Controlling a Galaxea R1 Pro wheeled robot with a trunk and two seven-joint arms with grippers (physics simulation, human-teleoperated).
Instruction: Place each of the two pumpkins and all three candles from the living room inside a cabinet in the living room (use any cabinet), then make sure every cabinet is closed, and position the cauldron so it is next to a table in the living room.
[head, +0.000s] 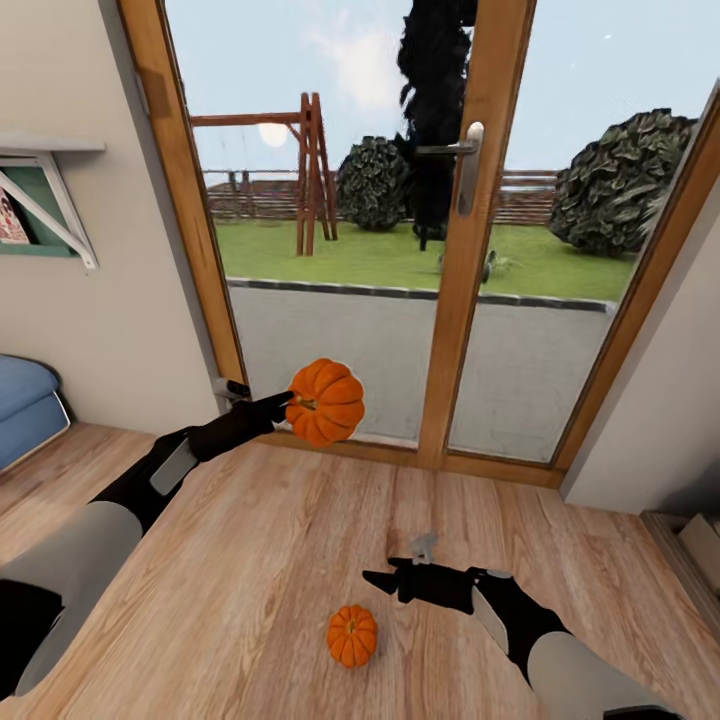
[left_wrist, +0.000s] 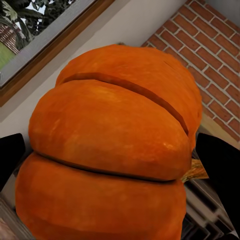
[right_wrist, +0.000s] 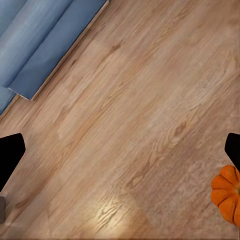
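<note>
The left gripper (head: 288, 405) is closed on a pumpkin (head: 326, 401), holding it in the air in front of the glass door (head: 400, 200). In the head view the pumpkin sits level with the lower door frame, above the wooden floor (head: 300, 540). In the left wrist view the held pumpkin (left_wrist: 110, 150) lies between the two dark fingers (left_wrist: 220, 170), with its stem stub just beside one finger. A brick surface (left_wrist: 210, 50) and a window frame (left_wrist: 45, 55) appear behind it.

The right gripper (head: 378, 578) hangs low over the floor with its fingers spread apart and nothing between them. In the right wrist view the two fingertips (right_wrist: 10, 155) stand wide apart at opposite sides of the frame, over bare floor boards (right_wrist: 130, 115).

The second pumpkin (head: 352, 635) rests upright on the floor, near the right gripper but not touching it, towards the robot. In the right wrist view this pumpkin (right_wrist: 227, 192) lies just beside one fingertip, outside the span of the gripper.

A blue cushion (head: 25, 400) lies at the left edge of the floor, against the wall; the right wrist view shows it as blue padding (right_wrist: 45, 40) on the floor. A shelf bracket (head: 55, 205) is fixed to the left wall. Outside the door are a lawn (head: 400, 260), a wooden swing frame (head: 305, 170) and bushes (head: 615, 180).
</note>
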